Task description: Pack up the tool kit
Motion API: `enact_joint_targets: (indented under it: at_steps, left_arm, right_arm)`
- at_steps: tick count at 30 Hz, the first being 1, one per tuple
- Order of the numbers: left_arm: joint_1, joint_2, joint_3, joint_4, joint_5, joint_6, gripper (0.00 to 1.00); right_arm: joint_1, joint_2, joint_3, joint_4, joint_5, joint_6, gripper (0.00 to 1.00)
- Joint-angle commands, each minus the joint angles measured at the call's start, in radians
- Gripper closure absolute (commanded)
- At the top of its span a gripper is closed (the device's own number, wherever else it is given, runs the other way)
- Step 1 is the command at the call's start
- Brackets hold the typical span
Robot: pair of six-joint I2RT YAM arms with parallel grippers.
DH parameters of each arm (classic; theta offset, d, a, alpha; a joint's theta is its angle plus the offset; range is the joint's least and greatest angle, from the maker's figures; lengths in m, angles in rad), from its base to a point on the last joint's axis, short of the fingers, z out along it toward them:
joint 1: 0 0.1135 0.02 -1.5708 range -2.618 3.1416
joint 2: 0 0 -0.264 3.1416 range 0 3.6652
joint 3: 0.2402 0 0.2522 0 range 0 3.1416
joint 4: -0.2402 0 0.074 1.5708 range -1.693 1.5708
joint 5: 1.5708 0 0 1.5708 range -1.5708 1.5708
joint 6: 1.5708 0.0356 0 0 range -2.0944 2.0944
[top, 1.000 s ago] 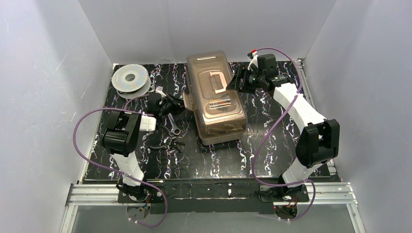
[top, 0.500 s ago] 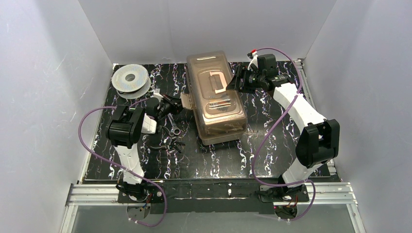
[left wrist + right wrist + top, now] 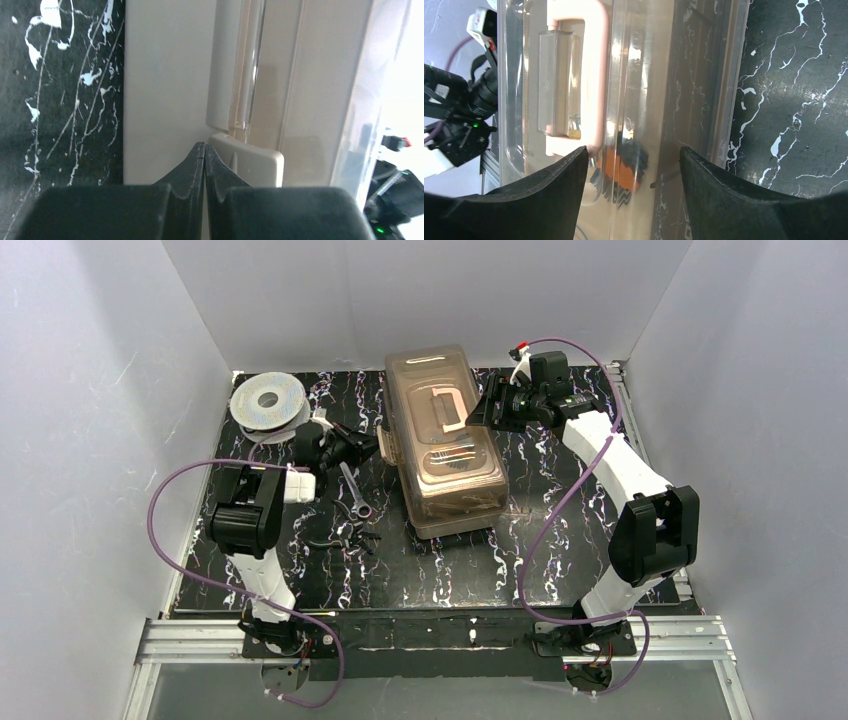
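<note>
Beige tool kit [image 3: 445,445], left claw [image 3: 205,146] at its latch [image 3: 247,161], right claw [image 3: 634,155] over lid [image 3: 634,75]

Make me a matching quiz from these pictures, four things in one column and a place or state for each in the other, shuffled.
1 tool kit
2 wire spool
3 left gripper
4 right gripper

a fingers open, near the pinkish handle
b far left corner of the table
c fingers shut, at the beige latch
d middle of the table

Pairs: 1-d, 2-b, 3-c, 4-a
</note>
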State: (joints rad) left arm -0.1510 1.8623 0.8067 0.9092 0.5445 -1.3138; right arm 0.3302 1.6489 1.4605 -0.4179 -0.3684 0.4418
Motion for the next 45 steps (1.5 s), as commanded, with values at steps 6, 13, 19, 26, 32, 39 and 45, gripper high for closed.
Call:
enact_joint_targets:
  at_steps: [6,13,19,26,32,39,45]
  left_arm:
    - [-0.153,-0.09,0.39,-0.681,0.047,0.414,1.0]
    - [-0.265,-0.059,0.613,-1.077,-0.093,0.619,1.0]
    - [-0.342,0.054,0.858,-1.4,-0.238,0.763,1.0]
    - [-0.355,0.197,1.023,-1.611,-0.355,0.82,1.0]
    - [-0.357,0.27,1.069,-1.657,-0.375,0.841,1.0]
    - [-0.357,0.309,1.057,-1.656,-0.391,0.86,1.0]
    - [-0.357,0.334,1.048,-1.639,-0.354,0.866,1.0]
  right_arm:
    - [0.03,-0.001,0.015,-0.045,-0.032,-0.01,0.28]
    - [0.03,0.003,0.02,-0.051,-0.027,-0.011,0.28]
    - [0.03,0.008,0.024,-0.055,-0.028,-0.011,0.28]
    - [0.03,0.008,0.015,-0.051,-0.027,-0.013,0.28]
    - [0.03,0.014,0.02,-0.054,-0.028,-0.014,0.28]
    - [0.03,0.016,0.021,-0.057,-0.023,-0.014,0.28]
    - [0.03,0.019,0.022,-0.057,-0.025,-0.014,0.28]
